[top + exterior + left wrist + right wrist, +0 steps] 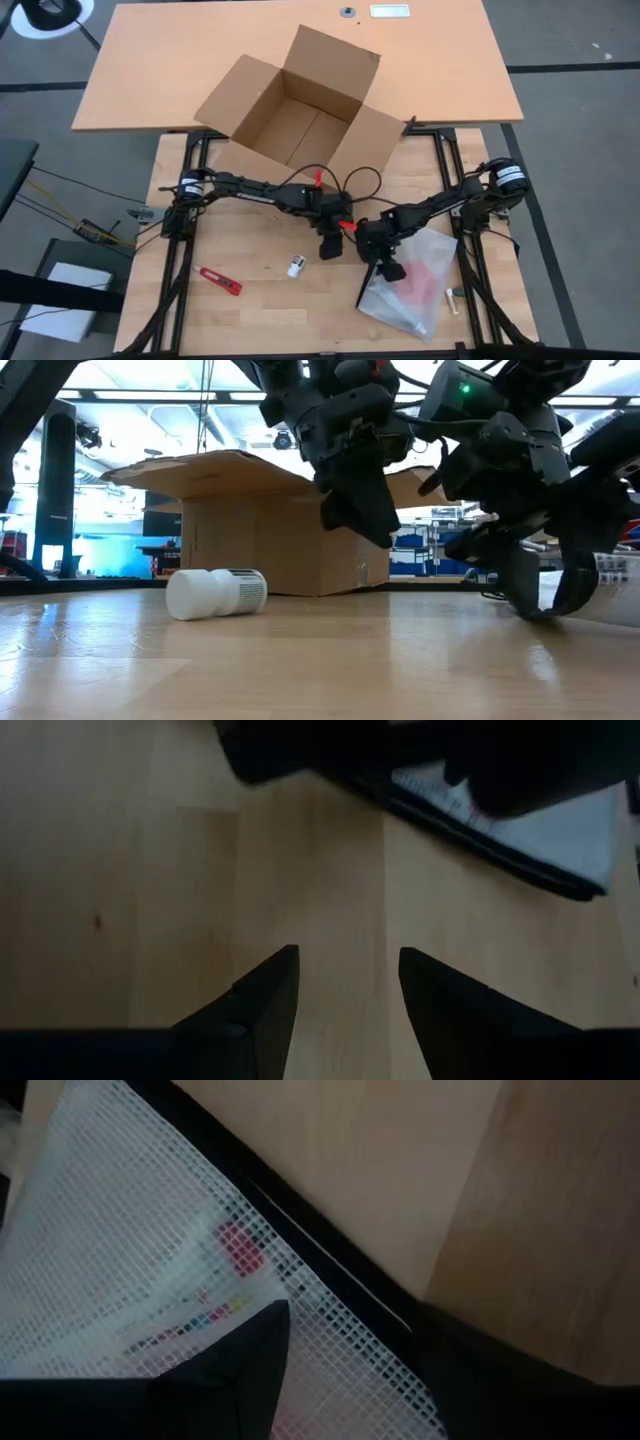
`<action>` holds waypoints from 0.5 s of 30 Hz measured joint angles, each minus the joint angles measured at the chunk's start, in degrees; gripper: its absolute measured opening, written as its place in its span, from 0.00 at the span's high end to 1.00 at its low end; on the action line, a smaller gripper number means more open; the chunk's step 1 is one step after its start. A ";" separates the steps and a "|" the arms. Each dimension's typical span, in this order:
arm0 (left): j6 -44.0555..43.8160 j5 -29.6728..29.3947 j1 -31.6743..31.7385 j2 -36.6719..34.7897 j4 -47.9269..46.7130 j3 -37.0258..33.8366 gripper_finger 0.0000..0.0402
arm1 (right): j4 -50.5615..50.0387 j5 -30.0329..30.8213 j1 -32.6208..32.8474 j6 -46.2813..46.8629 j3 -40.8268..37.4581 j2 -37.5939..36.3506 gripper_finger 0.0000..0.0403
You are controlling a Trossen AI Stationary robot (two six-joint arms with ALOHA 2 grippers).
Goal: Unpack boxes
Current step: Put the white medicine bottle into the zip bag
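Just in front of the open carton (300, 105), the left gripper (329, 246) hung with jaws apart over bare wood, while the right gripper (385, 264) met the mesh bag (415, 285) edge, jaw state unclear.

You won't find any text you can read here. The small white plastic bottle (215, 593) lying on the wooden tabletop (300, 660) carries a dark-printed label (too fine to make out), and the white mesh zip pouch (150, 1270) shows only blurred coloured print.

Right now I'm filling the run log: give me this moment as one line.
carton: open, looks empty | left tool: open over bare table | right tool: on mesh bag edge | white bottle: lying on table
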 joint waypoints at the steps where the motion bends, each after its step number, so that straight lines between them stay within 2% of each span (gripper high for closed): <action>1: -0.03 -0.01 0.00 0.00 0.44 0.00 0.54 | -0.31 -0.05 0.00 -0.22 0.04 0.24 0.51; 4: -0.11 -0.04 0.00 0.00 1.13 0.00 0.54 | -1.31 0.30 0.22 -1.51 0.00 0.38 0.64; 9: -0.18 -0.02 0.00 -0.02 1.72 0.00 0.54 | -1.90 1.53 0.28 -1.23 -0.18 0.45 0.94; 10: -0.22 -0.04 0.00 -0.02 1.68 0.00 0.54 | -2.06 1.53 0.39 -1.28 -0.20 0.49 0.97; 15: -1.28 -0.01 -0.04 -0.42 0.80 -0.01 0.54 | -3.82 3.66 1.02 0.39 0.45 -0.76 0.99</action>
